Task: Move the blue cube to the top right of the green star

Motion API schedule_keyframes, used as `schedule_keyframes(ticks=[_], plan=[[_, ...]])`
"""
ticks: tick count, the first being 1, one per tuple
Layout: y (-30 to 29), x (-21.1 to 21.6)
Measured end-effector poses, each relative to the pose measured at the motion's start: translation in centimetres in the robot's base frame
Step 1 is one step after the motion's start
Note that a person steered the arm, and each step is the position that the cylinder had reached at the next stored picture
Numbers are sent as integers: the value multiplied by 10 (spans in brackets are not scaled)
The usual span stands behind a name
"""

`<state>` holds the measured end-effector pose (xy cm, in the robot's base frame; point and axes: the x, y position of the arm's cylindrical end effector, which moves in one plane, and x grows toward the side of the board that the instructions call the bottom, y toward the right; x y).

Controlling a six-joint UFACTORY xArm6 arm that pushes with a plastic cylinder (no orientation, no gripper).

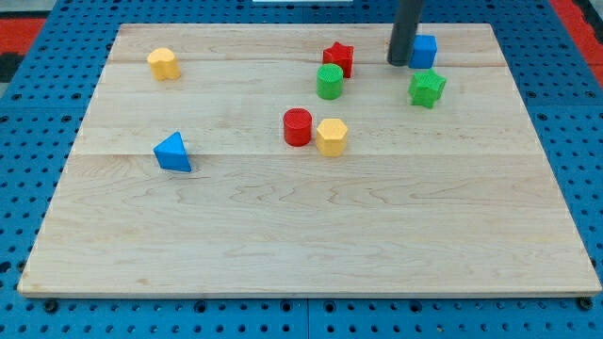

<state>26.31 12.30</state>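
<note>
We are looking at a wooden board (311, 235) lying on a blue pegboard surface (28, 141). Our rod is coming down from the view's top, and my tip (399, 63) is resting just at the 9 o'clock side of the blue cube (424, 50), touching it or very nearly so. The rod is holding nothing; it has no jaws, only a plain dark end sitting against the block's side.

The blue cube is sitting close to the board's top edge, at about 12 o'clock from the green star (427, 88), just beside it with a thin strip of wood showing between them. From the cube, bare wood is running toward 3 o'clock as far as the board's right edge.

The red star (338, 58) is standing at 9 o'clock from the tip, near it, and the green cylinder (329, 82) is sitting at 7 o'clock from the red star, almost touching it. Near the board's middle, the red cylinder (298, 127) and a yellow block (332, 137) are sitting side by side. A second yellow block (164, 63) is resting toward the top left corner, and the blue triangle (173, 153) is lying near the left edge. The lower half of the board is stretching out open.
</note>
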Motion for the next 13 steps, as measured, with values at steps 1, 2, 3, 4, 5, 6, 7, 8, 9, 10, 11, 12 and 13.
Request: schedule_keyframes(ticks=[1, 2, 3, 4, 5, 6, 7, 8, 9, 10, 11, 12, 13], plan=[[-7, -28], [-4, -48], [13, -43], [36, -22], [62, -20], [64, -20], [64, -20], [67, -20], [62, -18], [49, 0], [39, 20], [35, 30], [35, 39]])
